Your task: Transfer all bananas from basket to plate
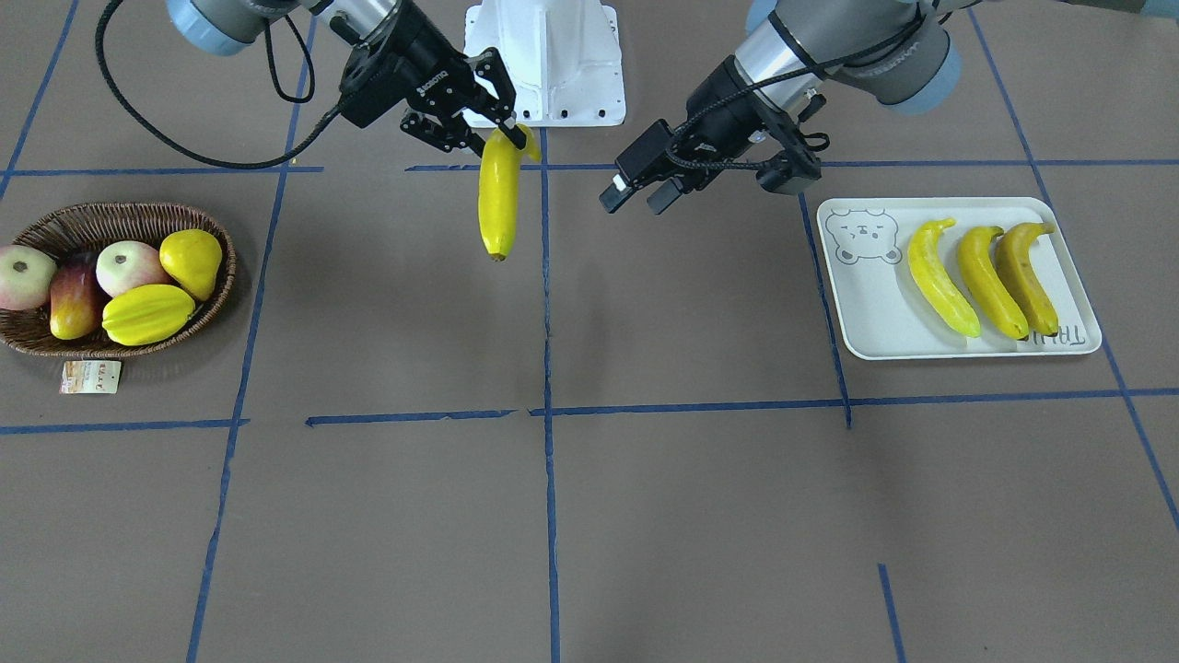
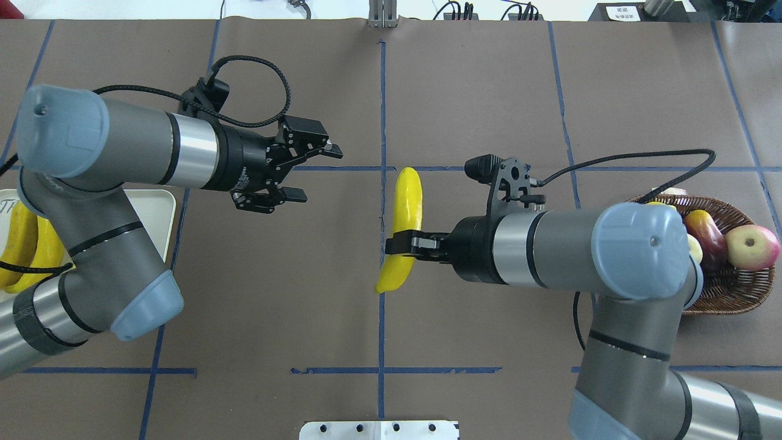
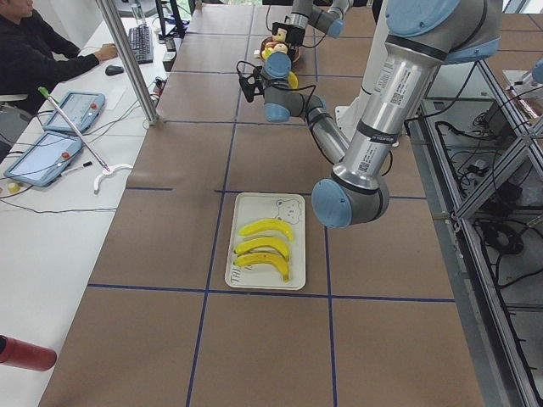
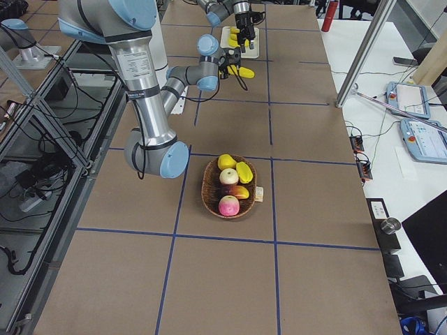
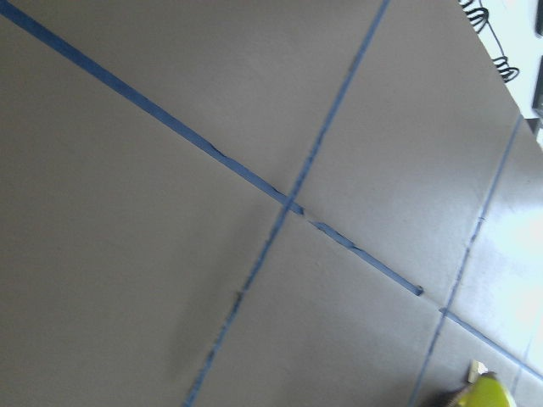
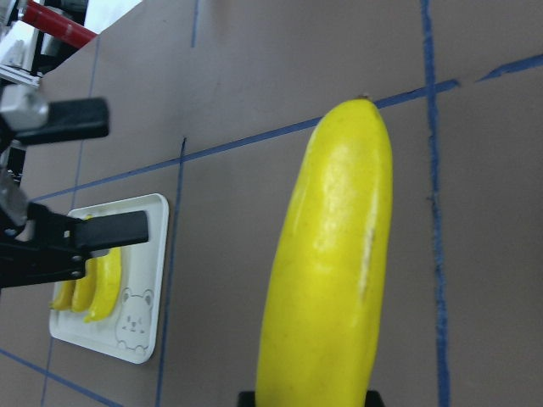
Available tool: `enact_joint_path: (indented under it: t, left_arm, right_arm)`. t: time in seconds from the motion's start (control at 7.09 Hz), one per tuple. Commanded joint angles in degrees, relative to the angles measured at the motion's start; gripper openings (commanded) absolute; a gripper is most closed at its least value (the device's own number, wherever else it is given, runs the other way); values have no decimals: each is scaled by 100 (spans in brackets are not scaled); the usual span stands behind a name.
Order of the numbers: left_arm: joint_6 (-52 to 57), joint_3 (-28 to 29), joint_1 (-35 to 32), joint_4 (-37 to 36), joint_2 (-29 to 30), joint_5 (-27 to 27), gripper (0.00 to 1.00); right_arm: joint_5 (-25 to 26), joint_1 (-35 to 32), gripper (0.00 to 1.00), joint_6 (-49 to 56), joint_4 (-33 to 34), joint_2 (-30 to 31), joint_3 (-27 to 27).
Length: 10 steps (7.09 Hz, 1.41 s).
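1. The right gripper (image 1: 505, 138) has its fingers clenched on a long, smooth, curved yellow banana (image 1: 499, 198). It grips the banana near one end, and the longer part points away from the robot's base.
2. This banana is held over the middle of the brown paper-covered bench (image 1: 700, 516), alongside a blue tape line (image 1: 550, 479).
3. The left gripper (image 1: 637, 196) has its fingers spread and grasps nothing. It hovers between the held banana and the pale rectangular plate with a bear face drawing (image 1: 866, 343), apart from both.
4. Three more curved yellow bananas (image 1: 987, 281) lie side by side on the plate, the brownest one (image 1: 1027, 276) farthest from the bear drawing.
5. The oval dark-brown wicker basket (image 1: 120, 214) sits at the right arm's end of the bench, well apart from the plate. It holds two pale red-tinged apples, a red-and-yellow fruit, a plump yellow pear and a ridged yellow star fruit (image 1: 147, 314).
6. A small paper tag (image 1: 90, 377) lies on the bench just beside the basket.
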State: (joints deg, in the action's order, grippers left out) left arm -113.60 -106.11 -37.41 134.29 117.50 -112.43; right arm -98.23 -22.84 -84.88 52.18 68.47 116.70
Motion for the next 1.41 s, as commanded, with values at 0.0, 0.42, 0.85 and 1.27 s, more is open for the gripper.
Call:
enact_joint_path:
  t: [0.0,0.42,0.85,1.27]
  left_arm:
    - [-136,239,330,177,272,292,99]
    - [-110,240,603,177,430,283,99]
    - [-92,204,787,185,458,283,90]
    - [371,196,787,177,440,266,2]
  right_arm:
    - [331,307,1,-64,-384,-44,-16]
    - [331,315,1,-64,-384,-97,-34]
    - [314,315,1,-64,-375,-97,-34]
    - [279,307,99,-38,-314,-89,-16]
